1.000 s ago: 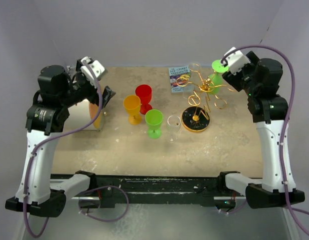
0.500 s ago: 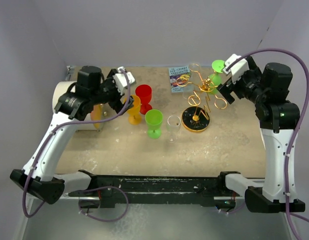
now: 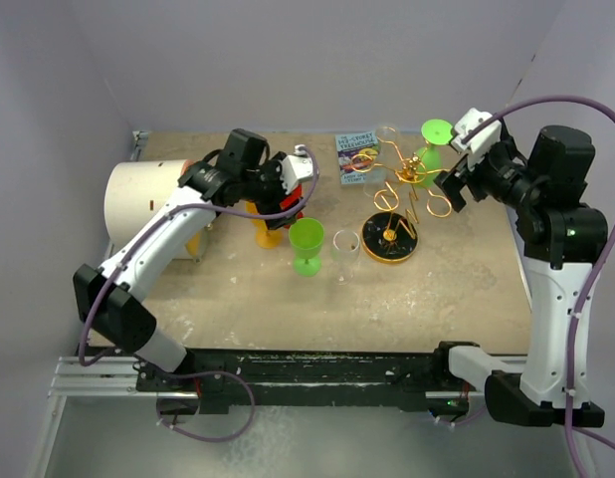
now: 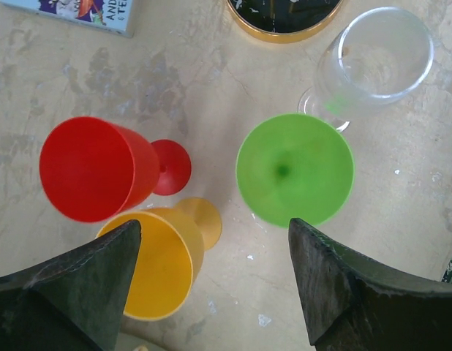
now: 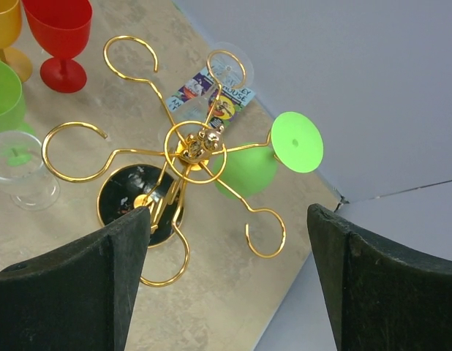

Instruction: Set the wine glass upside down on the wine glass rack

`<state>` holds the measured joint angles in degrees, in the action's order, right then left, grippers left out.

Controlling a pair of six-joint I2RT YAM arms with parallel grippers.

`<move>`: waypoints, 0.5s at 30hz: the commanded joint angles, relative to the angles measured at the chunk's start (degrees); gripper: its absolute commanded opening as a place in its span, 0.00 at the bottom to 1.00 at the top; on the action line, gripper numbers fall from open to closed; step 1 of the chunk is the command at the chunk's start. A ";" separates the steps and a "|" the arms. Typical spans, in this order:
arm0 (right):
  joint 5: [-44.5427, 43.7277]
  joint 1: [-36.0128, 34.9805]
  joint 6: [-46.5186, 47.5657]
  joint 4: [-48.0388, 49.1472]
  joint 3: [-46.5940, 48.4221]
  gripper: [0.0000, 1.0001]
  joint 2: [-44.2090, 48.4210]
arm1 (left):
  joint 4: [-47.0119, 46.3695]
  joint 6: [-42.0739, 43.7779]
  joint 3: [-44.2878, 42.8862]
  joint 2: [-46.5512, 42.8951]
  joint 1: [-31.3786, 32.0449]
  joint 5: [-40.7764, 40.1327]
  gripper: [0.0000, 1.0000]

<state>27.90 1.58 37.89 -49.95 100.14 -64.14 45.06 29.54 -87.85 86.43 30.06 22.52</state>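
The gold wire wine glass rack [image 3: 405,177] stands on its round black base [image 3: 389,238] at the right of the table. A green wine glass [image 3: 431,151] hangs upside down in one of its far rings, foot up; the right wrist view shows it too [image 5: 246,170]. A clear glass [image 5: 226,67] seems to hang in another ring. Red [image 4: 91,168], yellow [image 4: 149,267], green [image 4: 294,170] and clear [image 4: 376,62] glasses stand upright on the table. My left gripper [image 3: 291,195] hovers open above them, between the yellow and green ones. My right gripper [image 3: 451,187] is open and empty beside the rack.
A small book [image 3: 355,156] lies behind the rack. A large white cylinder [image 3: 143,194] lies at the far left, with an orange face at its right end. Grey walls close in the table at the back and sides.
My left arm has moved right and down to above the standing glasses. My right gripper has moved a little left and toward the near side of the table.
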 commanded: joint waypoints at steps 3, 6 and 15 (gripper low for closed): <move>0.55 0.35 -1.34 1.10 0.00 0.89 -0.91 | 2.57 1.40 -8.43 7.79 2.39 -0.22 0.82; 0.65 0.35 -1.77 1.40 -0.16 0.88 -1.25 | 3.80 1.38 -10.62 11.18 2.93 -0.61 0.80; 0.19 0.43 -1.92 1.35 -0.85 0.87 -1.45 | 8.34 1.09 -15.60 18.66 3.94 -0.14 0.66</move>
<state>27.83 1.63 37.39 -49.89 99.31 -65.63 51.42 29.80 -99.83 103.79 33.52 22.09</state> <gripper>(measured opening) 0.870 0.690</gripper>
